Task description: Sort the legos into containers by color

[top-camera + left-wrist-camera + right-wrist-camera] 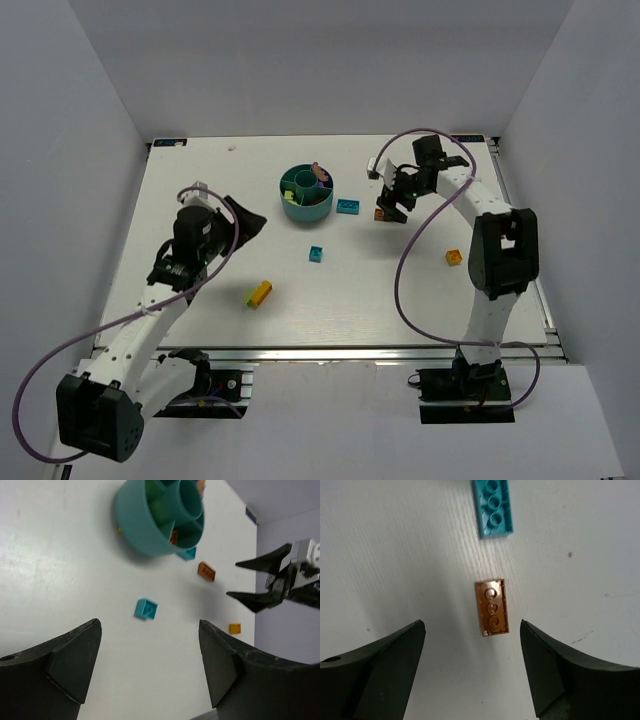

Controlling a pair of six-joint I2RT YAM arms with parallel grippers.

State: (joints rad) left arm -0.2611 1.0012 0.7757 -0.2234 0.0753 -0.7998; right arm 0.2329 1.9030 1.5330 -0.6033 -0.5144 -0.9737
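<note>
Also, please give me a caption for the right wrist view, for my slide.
Open right tool over an orange lego on the white table, a teal lego beyond it.

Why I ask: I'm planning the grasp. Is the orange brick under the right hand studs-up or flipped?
Flipped: the orange brick lies flat, hollow underside up, showing three round tubes inside a rim, no studs.

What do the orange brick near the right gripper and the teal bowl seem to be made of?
Orange brick: probably hard moulded plastic, slightly glossy; sharp edges and round moulded hollows. Teal bowl: probably plastic too, smooth satin wall, even colour, thin dividers.
</note>
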